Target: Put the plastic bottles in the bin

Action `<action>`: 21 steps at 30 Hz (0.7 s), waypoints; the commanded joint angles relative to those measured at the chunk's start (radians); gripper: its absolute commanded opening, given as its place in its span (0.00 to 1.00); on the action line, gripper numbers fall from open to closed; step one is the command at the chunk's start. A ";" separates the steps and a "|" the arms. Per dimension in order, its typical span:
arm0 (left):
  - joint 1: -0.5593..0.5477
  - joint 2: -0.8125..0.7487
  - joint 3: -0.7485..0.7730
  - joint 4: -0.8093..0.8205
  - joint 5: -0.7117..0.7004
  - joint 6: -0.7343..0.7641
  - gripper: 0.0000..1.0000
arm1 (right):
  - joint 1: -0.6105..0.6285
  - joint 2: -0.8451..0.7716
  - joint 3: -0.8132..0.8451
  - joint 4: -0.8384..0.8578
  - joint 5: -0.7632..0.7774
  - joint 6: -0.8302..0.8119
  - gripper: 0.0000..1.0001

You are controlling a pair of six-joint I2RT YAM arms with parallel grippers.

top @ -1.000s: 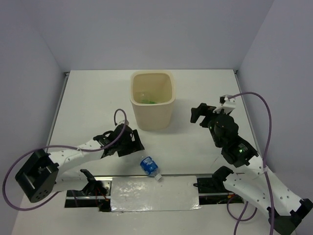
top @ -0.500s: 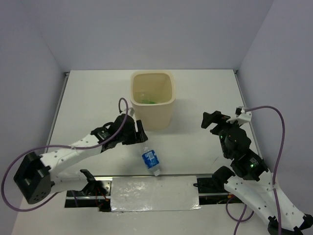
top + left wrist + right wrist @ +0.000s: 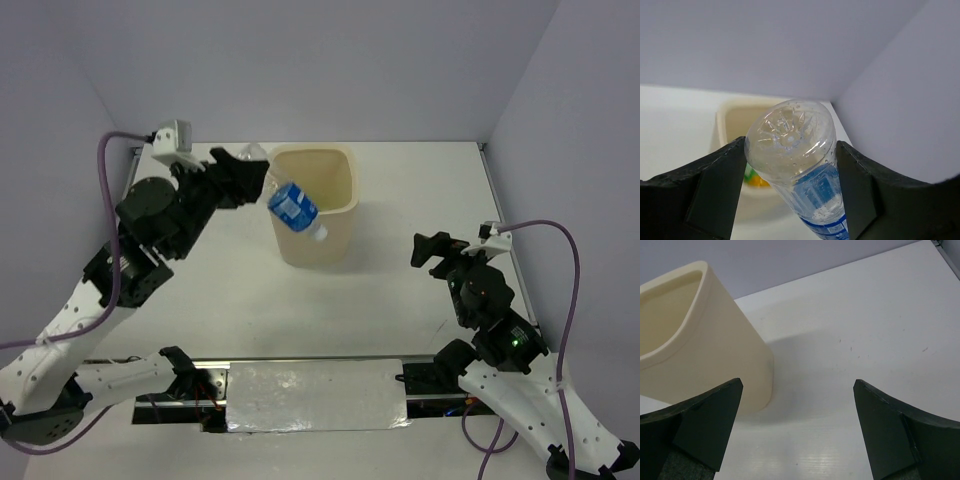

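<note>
Clear blue-labelled bottle [image 3: 294, 209], tilted cap-down

Clear bottle [image 3: 292, 207] with blue label, cream-beige bin [image 3: 322, 240], perhaps green and yellow inside, white table [image 3: 410, 190]

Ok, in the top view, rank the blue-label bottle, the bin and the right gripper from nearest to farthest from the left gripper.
1. The blue-label bottle: clamped in the left gripper, cap end slanting down toward the bin.
2. The bin: just right of that gripper, mid-table.
3. The right gripper: open, on the far right side, beyond the bin.
</note>
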 commanded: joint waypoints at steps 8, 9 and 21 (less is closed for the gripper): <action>0.158 0.445 0.376 0.094 -0.182 0.125 0.17 | -0.005 0.030 -0.002 0.044 0.025 -0.042 1.00; 0.167 0.482 0.379 0.089 -0.170 0.122 0.18 | -0.005 0.032 -0.004 0.045 0.025 -0.042 1.00; 0.182 0.381 0.260 0.138 -0.092 0.134 0.99 | -0.006 0.053 -0.005 0.042 0.043 -0.019 1.00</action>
